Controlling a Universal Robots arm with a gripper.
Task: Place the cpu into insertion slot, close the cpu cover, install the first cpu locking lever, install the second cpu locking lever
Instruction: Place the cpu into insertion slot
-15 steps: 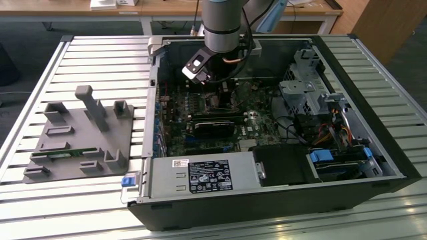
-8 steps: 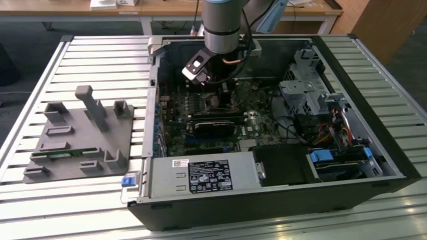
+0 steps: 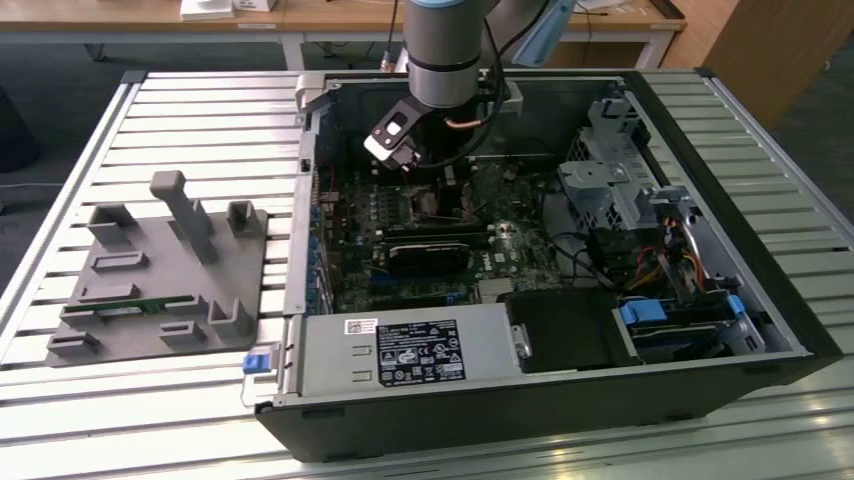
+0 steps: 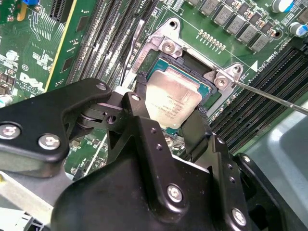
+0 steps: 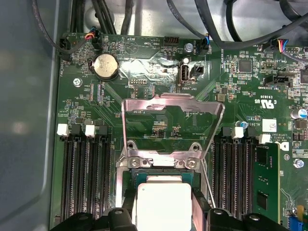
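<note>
- A robot arm reaches down into an open black computer case (image 3: pixel 534 430) that lies on a slatted metal table (image 3: pixel 200 110).
- The gripper (image 4: pixel 168 122) grasps the cpu (image 4: pixel 171 96): in both wrist views its two black fingers (image 4: pixel 195 132) press against opposite edges of the chip.
- The cpu is a small, flat square with a dull silver-grey metal top and rounded corners. A thin green border shows along one edge.
- The cpu sits at the insertion slot (image 4: pixel 190 65), a dark square socket on the green motherboard (image 5: pixel 159 72). Whether it is fully seated cannot be told.
- The cpu cover (image 5: pixel 168 102), a thin silver frame with a large central cut-out, stands swung open, hinged at the slot's edge, clear of the chip.
- Two thin metal levers lie unlatched, one on each side of the slot: a straight rod (image 4: pixel 274 97) and a flat strip (image 4: pixel 136 38).
- Long black memory slots (image 5: pixel 86 178) flank the socket on both sides.
</note>
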